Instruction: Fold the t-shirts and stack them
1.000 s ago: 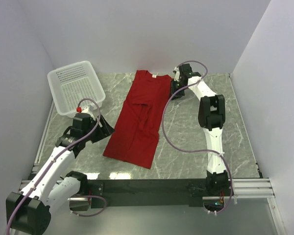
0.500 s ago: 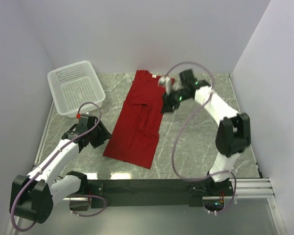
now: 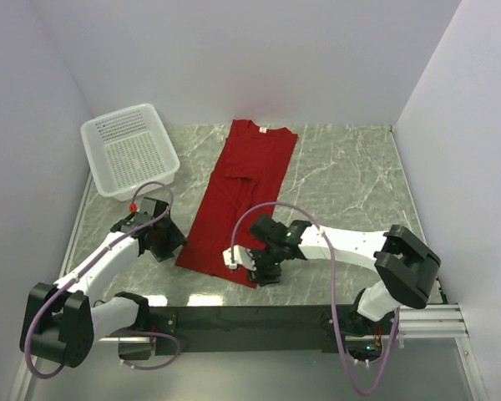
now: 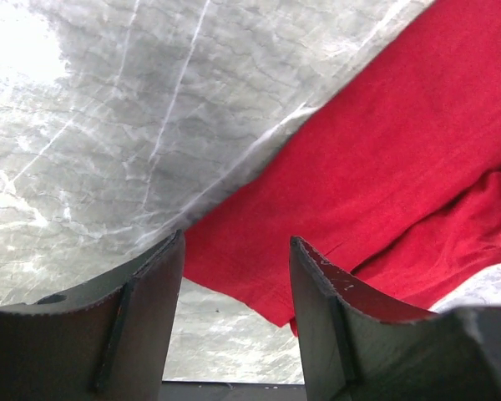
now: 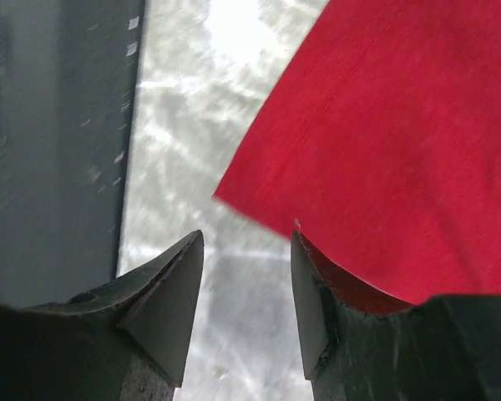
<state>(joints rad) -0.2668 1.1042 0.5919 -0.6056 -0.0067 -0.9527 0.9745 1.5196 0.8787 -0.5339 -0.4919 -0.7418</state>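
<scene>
Reaching for the near hem looks like the step in hand. The red t-shirt (image 3: 242,196) lies on the table (image 3: 351,175) as a long narrow strip, its sides already folded in, collar at the far end and hem toward the arms' bases. It is the only shirt in view, so stacking seems some way off, and the crosswise fold is not yet made.

The left hand (image 3: 171,242) sits low at the hem's left corner. It is released, its fingers (image 4: 142,317) apart and gripping nothing. In its wrist view the corner's point shows in the gap, lying flat on the table below.

The right hand (image 3: 255,269) is at the hem's right corner, likewise released and empty. In its wrist view the corner's tip lies just beyond the fingers, closer to the left-hand one, with bare table under the gap.

Next, I judge, each hand must drop onto its corner, pinch all the layers together, then lift and carry the hem toward the collar. Because the cloth lies flat, a hand could catch only the top layer, or miss it altogether. A white basket (image 3: 129,150) stands at the far left, well apart from the shirt.
</scene>
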